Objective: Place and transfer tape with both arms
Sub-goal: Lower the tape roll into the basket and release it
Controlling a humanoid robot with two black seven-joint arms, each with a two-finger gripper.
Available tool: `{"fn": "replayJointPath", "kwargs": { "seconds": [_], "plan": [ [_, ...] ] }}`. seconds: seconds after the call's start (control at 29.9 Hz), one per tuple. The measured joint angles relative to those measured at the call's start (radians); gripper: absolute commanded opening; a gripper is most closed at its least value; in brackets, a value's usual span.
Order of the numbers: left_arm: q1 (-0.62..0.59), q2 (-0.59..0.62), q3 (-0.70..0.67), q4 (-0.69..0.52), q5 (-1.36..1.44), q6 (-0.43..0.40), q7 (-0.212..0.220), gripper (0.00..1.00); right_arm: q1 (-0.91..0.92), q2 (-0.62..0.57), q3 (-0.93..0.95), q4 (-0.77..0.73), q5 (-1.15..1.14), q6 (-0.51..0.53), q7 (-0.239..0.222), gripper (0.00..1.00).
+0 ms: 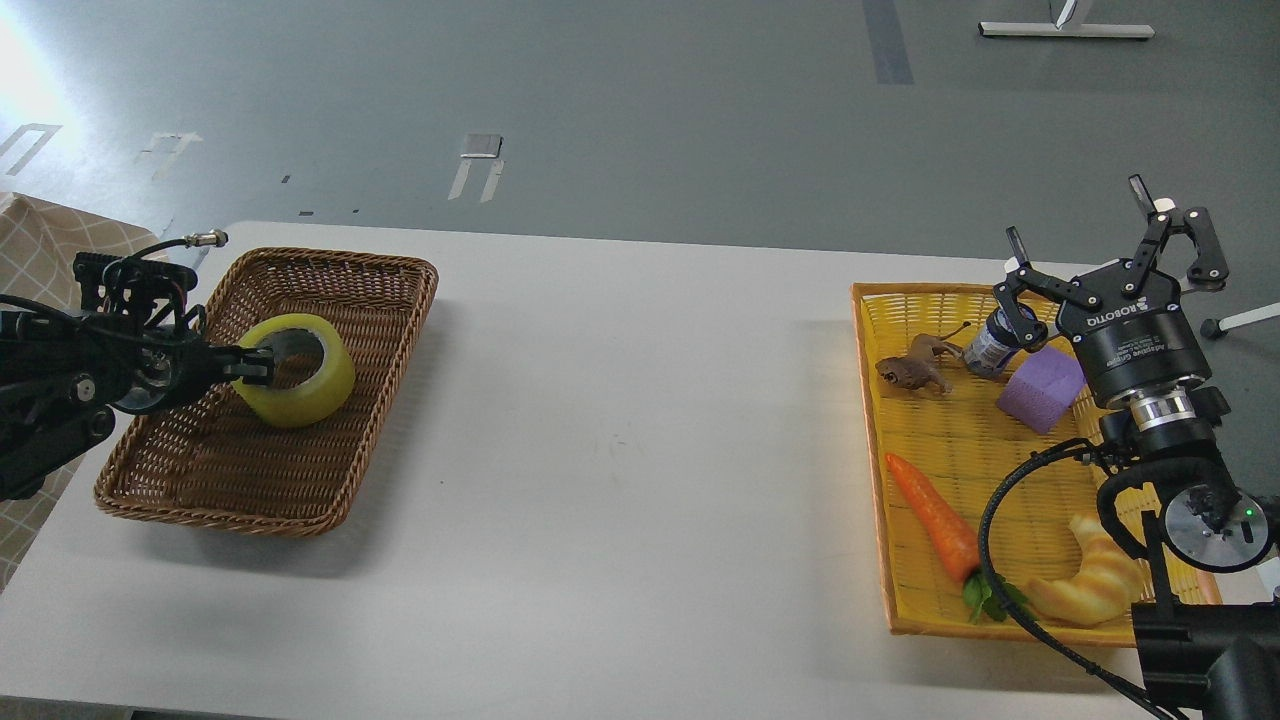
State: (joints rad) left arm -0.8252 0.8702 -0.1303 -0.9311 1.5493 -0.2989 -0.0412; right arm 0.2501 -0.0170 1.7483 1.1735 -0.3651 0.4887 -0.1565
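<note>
The yellow tape roll (300, 385) with its grey-white core sits low inside the brown wicker basket (330, 480) at the left of the white table. My left gripper (256, 365) comes in from the left and is shut on the roll's near wall, one finger inside the core. My right gripper (1085, 235) is open and empty, held above the far right corner of the yellow tray (875, 420).
The yellow tray holds a purple block (1040, 390), a small bottle (988, 345), a brown toy animal (915, 370), a carrot (935, 520) and a croissant (1095, 580). The table (620, 450) lies between basket and tray.
</note>
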Motion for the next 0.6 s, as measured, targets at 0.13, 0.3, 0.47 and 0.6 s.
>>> {"fn": "replayJointPath", "kwargs": {
  "seconds": [0.13,0.3,0.47,0.6],
  "plan": [
    [0.005,0.000,0.001,0.001,0.000,0.000,0.003,0.00,0.001,0.000,0.000,0.000,0.000,0.000,0.000,0.98],
    [0.012,-0.003,0.002,0.008,0.000,0.000,0.004,0.00,0.001,0.000,0.000,0.000,0.000,0.000,0.000,0.98],
    [0.012,-0.003,0.001,0.012,0.000,0.000,0.004,0.29,0.000,0.000,0.000,0.000,0.000,0.000,0.000,0.98],
    [0.012,-0.005,0.000,0.012,-0.004,-0.002,0.004,0.52,0.000,0.000,0.000,-0.001,0.000,0.000,0.000,0.98]
  ]
}}
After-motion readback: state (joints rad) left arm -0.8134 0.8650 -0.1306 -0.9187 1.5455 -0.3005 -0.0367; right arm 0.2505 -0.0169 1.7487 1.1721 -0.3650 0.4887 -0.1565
